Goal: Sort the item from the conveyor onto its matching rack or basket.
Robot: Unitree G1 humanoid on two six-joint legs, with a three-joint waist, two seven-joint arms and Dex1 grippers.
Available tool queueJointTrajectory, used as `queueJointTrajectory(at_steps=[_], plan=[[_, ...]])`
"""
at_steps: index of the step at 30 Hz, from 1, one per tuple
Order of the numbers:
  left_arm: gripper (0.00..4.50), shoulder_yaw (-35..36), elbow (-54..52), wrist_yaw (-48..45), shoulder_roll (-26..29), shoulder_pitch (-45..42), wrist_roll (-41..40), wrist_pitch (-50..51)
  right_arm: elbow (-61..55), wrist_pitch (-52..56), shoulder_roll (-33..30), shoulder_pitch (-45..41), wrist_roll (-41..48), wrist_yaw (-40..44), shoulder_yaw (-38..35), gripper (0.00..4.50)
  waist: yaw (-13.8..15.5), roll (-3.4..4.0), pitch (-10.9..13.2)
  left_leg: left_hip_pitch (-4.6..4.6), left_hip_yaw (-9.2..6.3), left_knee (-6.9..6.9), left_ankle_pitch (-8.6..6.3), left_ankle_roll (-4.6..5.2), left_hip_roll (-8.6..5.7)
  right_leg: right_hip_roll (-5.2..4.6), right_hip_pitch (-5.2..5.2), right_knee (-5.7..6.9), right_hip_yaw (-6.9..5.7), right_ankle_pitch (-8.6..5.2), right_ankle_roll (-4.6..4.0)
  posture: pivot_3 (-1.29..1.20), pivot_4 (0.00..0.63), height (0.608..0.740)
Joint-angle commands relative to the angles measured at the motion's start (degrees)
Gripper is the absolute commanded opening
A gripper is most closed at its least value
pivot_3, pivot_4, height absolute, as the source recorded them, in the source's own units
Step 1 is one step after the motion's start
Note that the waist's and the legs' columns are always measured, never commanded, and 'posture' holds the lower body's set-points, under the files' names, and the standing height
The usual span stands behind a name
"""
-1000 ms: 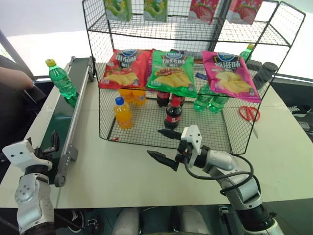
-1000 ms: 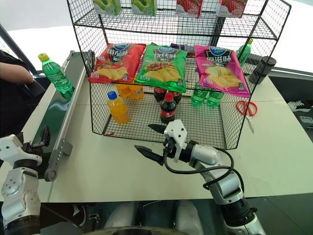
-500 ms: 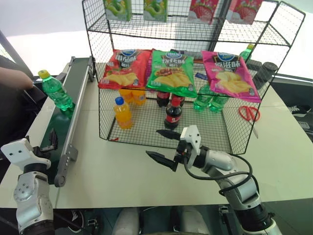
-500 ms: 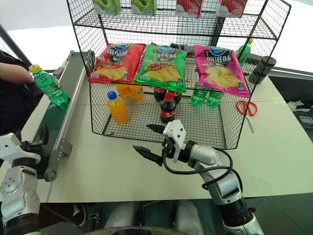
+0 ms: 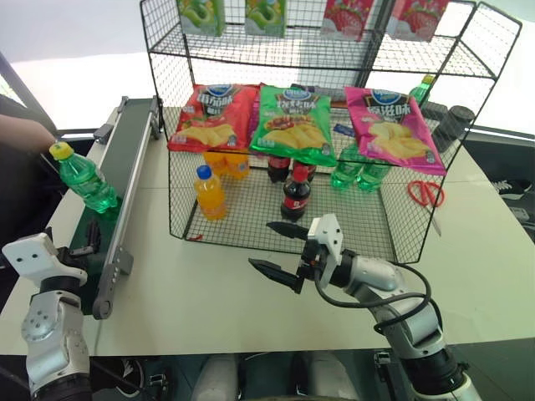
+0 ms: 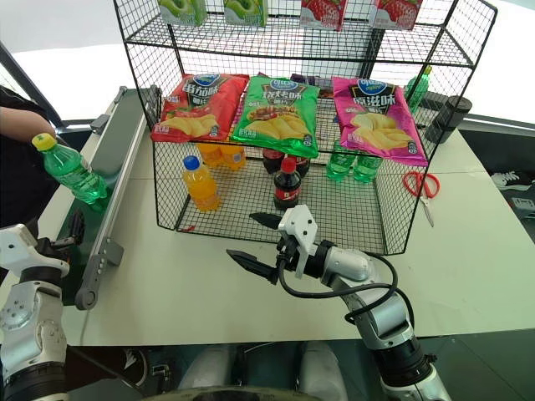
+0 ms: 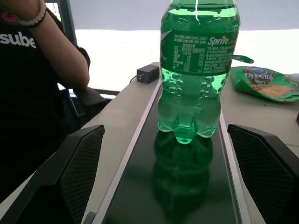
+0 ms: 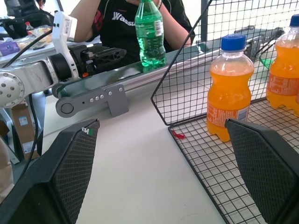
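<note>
- We see the green soda bottle (image 5: 81,176) standing upright on the conveyor (image 5: 125,159), which runs along the table's (image 5: 209,292) left edge.
- Our left gripper (image 7: 163,177) sits at the belt's near end, jaws spread wide, bottle ahead and untouched.
- Our right gripper (image 5: 280,251) hovers wide open, empty, just before the wire basket's (image 5: 251,238) front wall, near the orange-drink bottle (image 5: 209,192).
</note>
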Motion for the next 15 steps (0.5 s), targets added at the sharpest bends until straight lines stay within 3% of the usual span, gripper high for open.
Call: queueJointTrajectory(at_steps=[1,15], plan=[[4.50,-0.27,-0.47,-1.64,1.59,-0.05,0.36,-0.95,-1.92,-0.23,0.62,-1.19,1.03,0.17,0.39,4.47,-0.01,0.01,0.01,0.00,0.00,0.00,0.00,0.00,0.00,0.00,0.00,0.00,0.00,0.00,0.00,0.00,0.150,0.724],[4.50,-0.02,-0.70,-1.93,1.59,-0.36,0.53,-0.40,-1.66,-0.30,0.75,-1.74,1.42,0.13,0.62,4.47,-0.01,0.01,0.01,0.00,0.00,-0.03,0.00,0.00,0.00,-0.02,-0.01,-0.01,0.00,0.00,0.00,0.00,0.150,0.724]])
